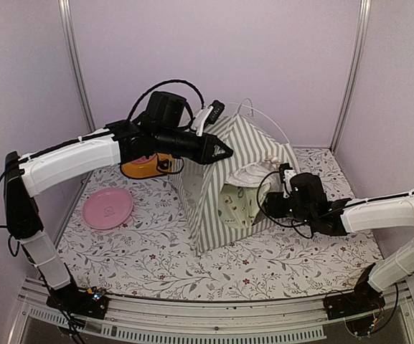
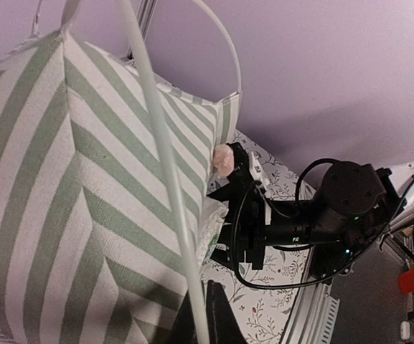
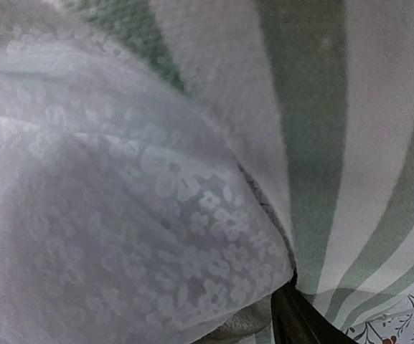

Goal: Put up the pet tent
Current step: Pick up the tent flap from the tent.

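Observation:
The pet tent (image 1: 221, 186) stands in the middle of the table, with green and white stripes and a thin white pole (image 1: 264, 115) arching over its peak. My left gripper (image 1: 224, 152) is at the peak. In the left wrist view its dark fingers (image 2: 217, 319) are shut on the white pole (image 2: 165, 165), against the striped wall (image 2: 63, 179). My right gripper (image 1: 267, 204) is at the door on the tent's right side. Its jaws stand apart at the white lace curtain (image 3: 120, 201). In the right wrist view only one finger (image 3: 300, 322) shows.
An orange pet bowl (image 1: 146, 166) sits behind the left arm and a pink plate (image 1: 107, 208) lies at the left on the floral tablecloth (image 1: 156, 265). A pale printed mat (image 1: 237, 204) shows inside the tent door. Lilac walls enclose the back and sides.

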Robot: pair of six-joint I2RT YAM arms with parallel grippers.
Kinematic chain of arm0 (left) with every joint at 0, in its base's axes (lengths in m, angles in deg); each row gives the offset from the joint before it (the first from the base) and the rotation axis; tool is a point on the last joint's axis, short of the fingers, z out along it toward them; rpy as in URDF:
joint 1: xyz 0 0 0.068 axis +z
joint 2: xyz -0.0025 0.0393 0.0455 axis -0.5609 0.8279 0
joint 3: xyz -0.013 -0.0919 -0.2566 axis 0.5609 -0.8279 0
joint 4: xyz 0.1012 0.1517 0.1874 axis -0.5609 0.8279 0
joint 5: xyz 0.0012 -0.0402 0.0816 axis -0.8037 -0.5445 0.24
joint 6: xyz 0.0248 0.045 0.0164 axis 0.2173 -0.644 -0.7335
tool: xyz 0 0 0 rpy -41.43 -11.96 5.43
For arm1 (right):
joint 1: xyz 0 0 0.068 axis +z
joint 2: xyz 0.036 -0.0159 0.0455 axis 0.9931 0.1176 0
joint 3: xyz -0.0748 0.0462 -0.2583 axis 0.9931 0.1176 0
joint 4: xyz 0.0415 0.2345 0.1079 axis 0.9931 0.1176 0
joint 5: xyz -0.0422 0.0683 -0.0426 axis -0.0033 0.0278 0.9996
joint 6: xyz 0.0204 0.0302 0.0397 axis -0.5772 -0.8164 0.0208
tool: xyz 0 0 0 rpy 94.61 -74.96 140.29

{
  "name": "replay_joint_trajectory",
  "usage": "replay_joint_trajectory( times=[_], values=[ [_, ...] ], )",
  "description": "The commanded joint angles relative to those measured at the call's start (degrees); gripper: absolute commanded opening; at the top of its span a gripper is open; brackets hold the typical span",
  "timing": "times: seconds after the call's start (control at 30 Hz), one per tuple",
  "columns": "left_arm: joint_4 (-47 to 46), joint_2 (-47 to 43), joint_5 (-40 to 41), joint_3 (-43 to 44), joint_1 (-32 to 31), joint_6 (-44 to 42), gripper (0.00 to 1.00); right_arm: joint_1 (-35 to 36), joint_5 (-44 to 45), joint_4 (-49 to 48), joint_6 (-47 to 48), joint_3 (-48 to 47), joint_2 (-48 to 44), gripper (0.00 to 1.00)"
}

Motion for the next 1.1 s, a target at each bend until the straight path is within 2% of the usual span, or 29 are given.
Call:
replay_joint_trajectory(
  times=[0.0, 0.1, 0.13, 0.3, 0.33, 0.43, 0.7, 0.9, 1.07],
  values=[
    [1.90, 1.41, -2.54, 2.06, -0.39, -2.02, 0.00, 0.80, 4.32, -2.28, -3.20, -2.27, 2.34, 0.61],
    [2.07, 1.65, -2.22, 2.40, -0.36, -2.45, 0.00, 0.79, 4.71, -2.54, -3.85, -3.18, 4.81, 0.61],
    [2.16, 1.64, -1.70, 2.48, -0.32, -2.61, 0.00, 0.79, 4.32, -2.12, -4.09, -3.69, 5.46, 0.55],
    [3.32, 1.83, 5.19, 2.14, 0.24, -4.03, 0.00, 0.86, 2.74, 2.27, -5.24, -4.88, 1.36, 0.06],
    [3.86, 1.99, 7.50, 2.09, 0.54, -4.17, 0.00, 0.92, 2.95, 3.93, -5.52, -4.80, -0.59, 0.01],
    [5.26, 2.95, 10.68, 2.08, 1.51, -4.90, 0.00, 0.91, 1.33, 7.78, -5.41, -4.65, -7.56, 0.00],
    [6.73, 5.20, 14.38, 2.49, 3.24, -6.15, 0.00, 0.90, -11.98, 18.64, -2.80, -7.19, -21.70, 0.00],
    [7.69, 7.19, 14.65, 3.93, 3.32, -6.79, 0.00, 0.85, -24.92, 21.93, -0.25, -13.05, -23.63, 0.00],
    [8.28, 7.76, 14.99, 4.60, 3.32, -7.62, 0.00, 0.92, -29.08, 23.82, 0.99, -20.20, -22.42, 0.00]
  ],
)
